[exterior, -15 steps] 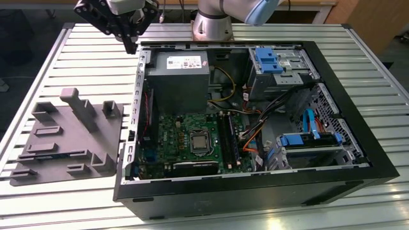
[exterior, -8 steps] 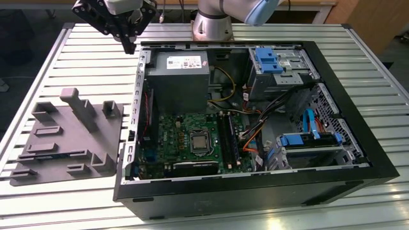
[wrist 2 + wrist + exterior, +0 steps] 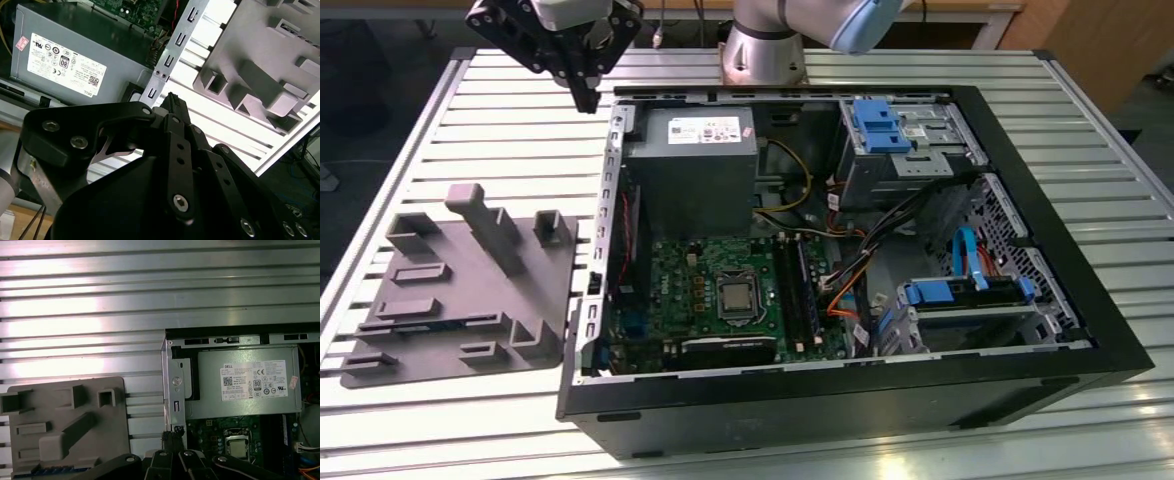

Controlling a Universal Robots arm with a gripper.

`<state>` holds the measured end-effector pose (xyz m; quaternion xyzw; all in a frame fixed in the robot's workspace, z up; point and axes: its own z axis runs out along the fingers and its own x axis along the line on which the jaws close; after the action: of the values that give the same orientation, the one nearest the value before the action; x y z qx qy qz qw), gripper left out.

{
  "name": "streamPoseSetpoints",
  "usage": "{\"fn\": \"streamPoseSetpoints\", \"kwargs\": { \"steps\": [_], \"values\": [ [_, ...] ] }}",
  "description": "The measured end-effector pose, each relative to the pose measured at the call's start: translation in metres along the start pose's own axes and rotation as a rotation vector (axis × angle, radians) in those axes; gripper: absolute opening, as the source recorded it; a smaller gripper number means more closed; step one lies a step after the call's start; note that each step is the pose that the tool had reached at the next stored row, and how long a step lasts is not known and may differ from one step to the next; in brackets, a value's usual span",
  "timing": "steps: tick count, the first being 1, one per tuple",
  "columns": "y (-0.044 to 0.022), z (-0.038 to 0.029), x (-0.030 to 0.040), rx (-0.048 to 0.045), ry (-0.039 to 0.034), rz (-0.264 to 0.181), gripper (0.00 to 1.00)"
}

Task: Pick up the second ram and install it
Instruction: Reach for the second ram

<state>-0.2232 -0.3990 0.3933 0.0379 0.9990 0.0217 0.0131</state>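
My gripper [image 3: 587, 100] hangs high over the slatted table, above the gap between the grey tray [image 3: 454, 290] and the open computer case [image 3: 854, 250]. Its fingers meet at a single tip and look shut with nothing between them, as both wrist views show [image 3: 172, 100] [image 3: 172, 436]. A thin dark strip with bluish marks stands on edge in a slot of the tray; it looks like the second ram [image 3: 50, 471] [image 3: 434, 322]. It lies well below the gripper and apart from it. The long black memory slots [image 3: 794, 290] sit on the green motherboard [image 3: 707, 290].
A grey power supply [image 3: 694, 150] fills the case's rear corner nearest the gripper. Blue drive brackets [image 3: 881, 125] and orange and black cables [image 3: 854, 270] crowd the case on the exterior view's right. The case's metal wall [image 3: 170, 55] rises between the tray and the motherboard.
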Motion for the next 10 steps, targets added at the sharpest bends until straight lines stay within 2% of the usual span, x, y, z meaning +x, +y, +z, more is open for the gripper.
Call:
{"fn": "streamPoseSetpoints", "kwargs": {
  "steps": [10],
  "values": [
    [-0.0004,-0.0002,0.0054,0.0000,0.0000,0.000,0.11]
  ]
}}
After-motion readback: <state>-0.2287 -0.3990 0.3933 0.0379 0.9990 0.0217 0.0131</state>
